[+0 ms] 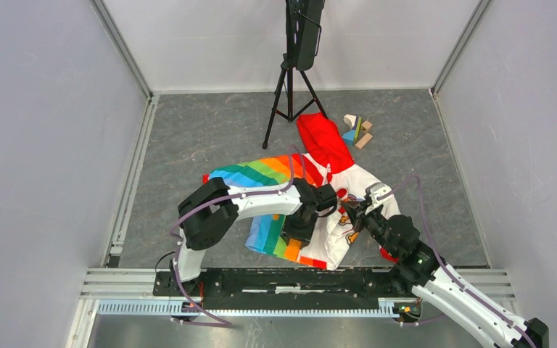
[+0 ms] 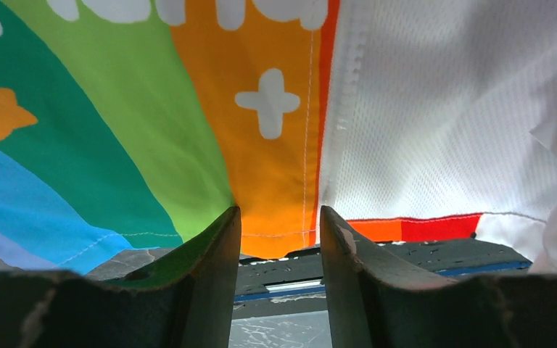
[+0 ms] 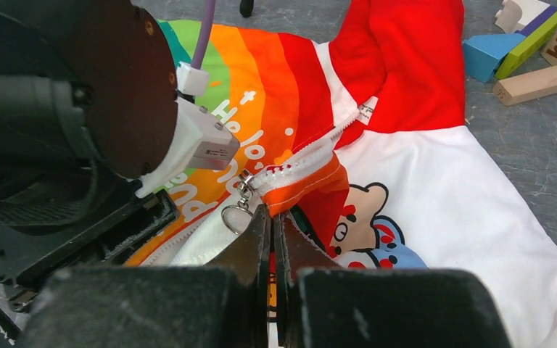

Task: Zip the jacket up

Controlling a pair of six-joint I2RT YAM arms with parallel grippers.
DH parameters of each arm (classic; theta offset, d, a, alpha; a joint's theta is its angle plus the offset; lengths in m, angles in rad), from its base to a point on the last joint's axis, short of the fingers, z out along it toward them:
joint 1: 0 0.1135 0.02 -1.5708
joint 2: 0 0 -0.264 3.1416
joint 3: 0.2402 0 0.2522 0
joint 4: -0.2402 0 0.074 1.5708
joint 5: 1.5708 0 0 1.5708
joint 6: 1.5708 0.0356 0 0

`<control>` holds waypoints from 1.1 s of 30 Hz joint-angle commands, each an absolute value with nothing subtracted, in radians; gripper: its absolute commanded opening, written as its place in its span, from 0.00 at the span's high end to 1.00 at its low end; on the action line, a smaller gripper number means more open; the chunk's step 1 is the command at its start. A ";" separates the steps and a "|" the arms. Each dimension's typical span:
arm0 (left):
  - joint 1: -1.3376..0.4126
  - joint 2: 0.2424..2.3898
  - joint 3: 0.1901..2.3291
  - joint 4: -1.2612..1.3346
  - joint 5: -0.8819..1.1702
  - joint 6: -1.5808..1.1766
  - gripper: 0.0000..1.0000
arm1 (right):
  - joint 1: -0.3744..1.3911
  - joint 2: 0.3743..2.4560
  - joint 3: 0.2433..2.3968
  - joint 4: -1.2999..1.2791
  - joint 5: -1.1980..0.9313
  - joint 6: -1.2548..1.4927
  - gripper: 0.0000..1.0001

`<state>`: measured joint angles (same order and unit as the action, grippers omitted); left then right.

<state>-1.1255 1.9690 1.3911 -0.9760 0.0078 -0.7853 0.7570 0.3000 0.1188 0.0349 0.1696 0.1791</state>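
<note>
The jacket (image 1: 366, 185) lies flat, red hood (image 1: 322, 138) at the far end, rainbow half (image 1: 257, 172) on the left, white cartoon half on the right. My left gripper (image 1: 299, 232) hangs over the bottom hem, open, and its fingers (image 2: 221, 243) straddle the orange hem (image 2: 275, 235) beside the white mesh lining (image 2: 442, 145). My right gripper (image 3: 272, 214) is shut on the orange-edged front flap (image 3: 308, 190) just below the zipper slider (image 3: 245, 181). The round pull ring (image 3: 233, 218) hangs free against the left finger. The white zipper (image 3: 333, 138) runs up toward the hood.
Toy blocks (image 1: 357, 132) lie beside the hood, seen in the right wrist view as a blue block (image 3: 487, 56) and a wooden one (image 3: 537, 83). A black tripod (image 1: 290, 87) stands at the back. The left arm's wrist (image 3: 65, 94) sits close on my right gripper's left.
</note>
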 commanded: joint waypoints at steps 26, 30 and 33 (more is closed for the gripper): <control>-1.131 1.910 1.362 -0.920 -0.006 -0.828 0.38 | 0.755 0.286 0.107 0.061 0.160 0.198 1.00; -1.131 1.886 1.361 -0.919 -0.005 -0.828 0.45 | 0.755 0.290 0.106 0.064 0.151 0.199 1.00; -1.132 1.888 1.363 -0.909 0.024 -0.826 0.49 | 0.755 0.291 0.106 0.066 0.150 0.197 1.00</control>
